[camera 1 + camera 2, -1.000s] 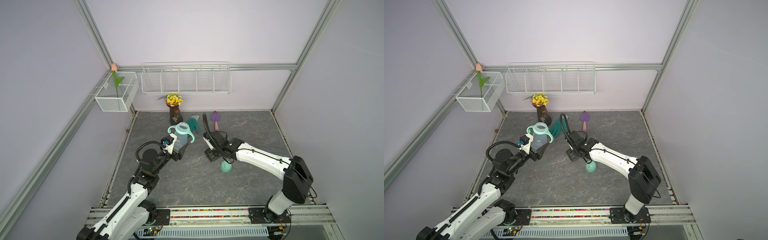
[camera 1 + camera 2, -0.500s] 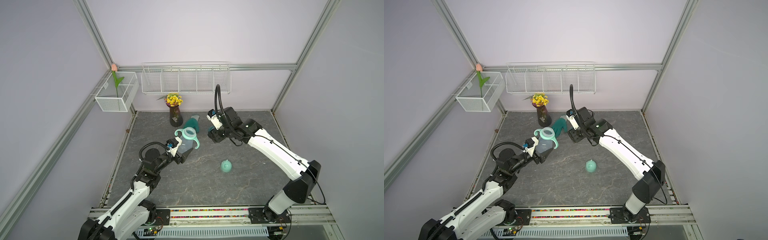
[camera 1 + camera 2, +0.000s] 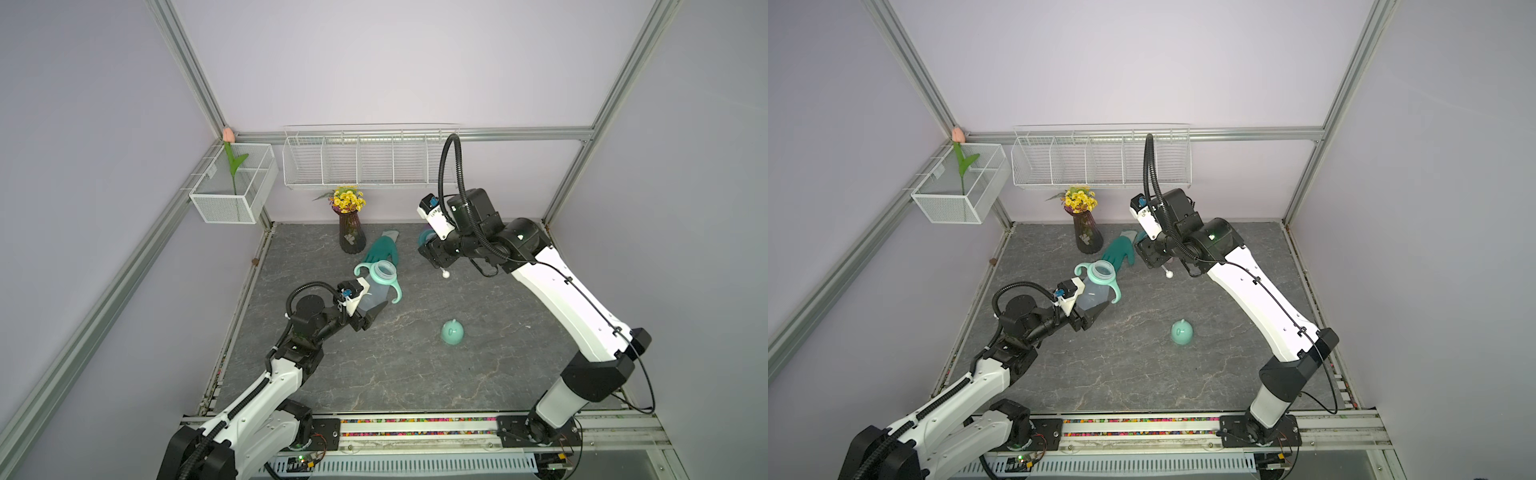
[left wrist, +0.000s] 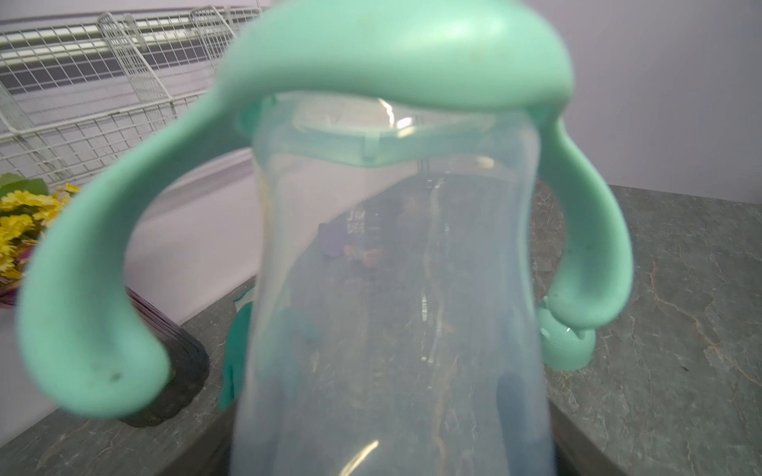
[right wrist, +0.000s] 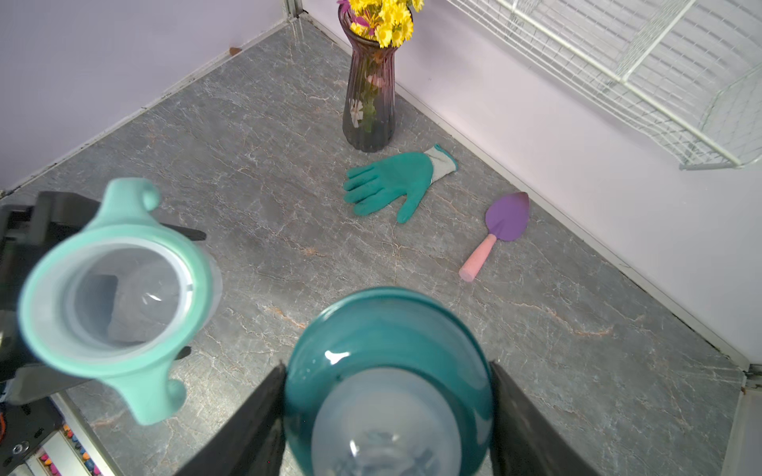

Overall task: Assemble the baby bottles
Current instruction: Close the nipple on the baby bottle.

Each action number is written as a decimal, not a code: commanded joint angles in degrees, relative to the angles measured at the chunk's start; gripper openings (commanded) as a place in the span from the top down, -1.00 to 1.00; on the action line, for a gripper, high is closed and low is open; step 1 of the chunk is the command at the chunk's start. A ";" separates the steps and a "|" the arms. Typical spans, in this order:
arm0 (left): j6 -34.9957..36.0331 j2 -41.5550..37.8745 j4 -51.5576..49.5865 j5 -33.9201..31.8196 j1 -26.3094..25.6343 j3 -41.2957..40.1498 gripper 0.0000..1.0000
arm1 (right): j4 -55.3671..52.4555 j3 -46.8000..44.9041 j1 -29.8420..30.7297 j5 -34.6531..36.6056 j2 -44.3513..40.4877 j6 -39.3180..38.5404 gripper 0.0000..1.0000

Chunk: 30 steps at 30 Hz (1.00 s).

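The left gripper (image 3: pixel 370 311) grips the bottle (image 3: pixel 371 294) by its lower body above the desk's (image 3: pixel 415 374) left half; its long axis leans, mouth up toward the back edge. The right gripper (image 5: pixel 387 408) clasps the collar (image 5: pixel 371 325), apart from that mouth, straw (image 3: pixel 445 274) hanging down.

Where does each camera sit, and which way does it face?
Top views: high in front, looking down on the table; left arm and right arm show.
Left wrist: on its arm, looking along the held bottle body toward the back wall; jaws not clearly seen.
Right wrist: on its arm, looking down past the held teal collar; dark jaws flank it.
Shared: both wrist views show the vase.
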 commanded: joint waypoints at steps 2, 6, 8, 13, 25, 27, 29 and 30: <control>1.22 0.67 1.80 1.65 -0.14 -0.75 1.00 | -1.62 3.41 0.56 -1.87 -1.42 -1.85 0.06; 1.60 1.65 0.79 2.44 -0.13 0.23 1.00 | -1.46 6.41 1.00 -4.34 -1.61 -2.42 0.06; 1.68 2.28 0.75 2.44 -0.14 0.42 1.00 | -1.37 7.80 1.28 -5.15 -1.40 -2.62 0.06; 2.18 3.98 -0.26 3.55 -0.13 1.61 1.00 | -0.98 10.60 2.55 -6.42 -0.41 -3.42 0.06; 2.91 4.65 -1.67 5.00 -0.21 2.82 1.00 | -0.29 13.93 5.44 -8.46 1.45 -4.50 0.07; 3.00 4.59 -1.58 4.91 -0.22 2.99 1.00 | -0.27 14.09 5.68 -8.63 1.88 -4.58 0.07; 3.00 4.52 -1.44 4.74 -0.19 3.08 1.00 | -0.41 14.19 6.03 -8.79 2.37 -4.67 0.07; 2.97 4.59 -1.34 4.59 -0.24 3.08 1.00 | -0.41 14.19 6.20 -8.79 2.51 -4.67 0.07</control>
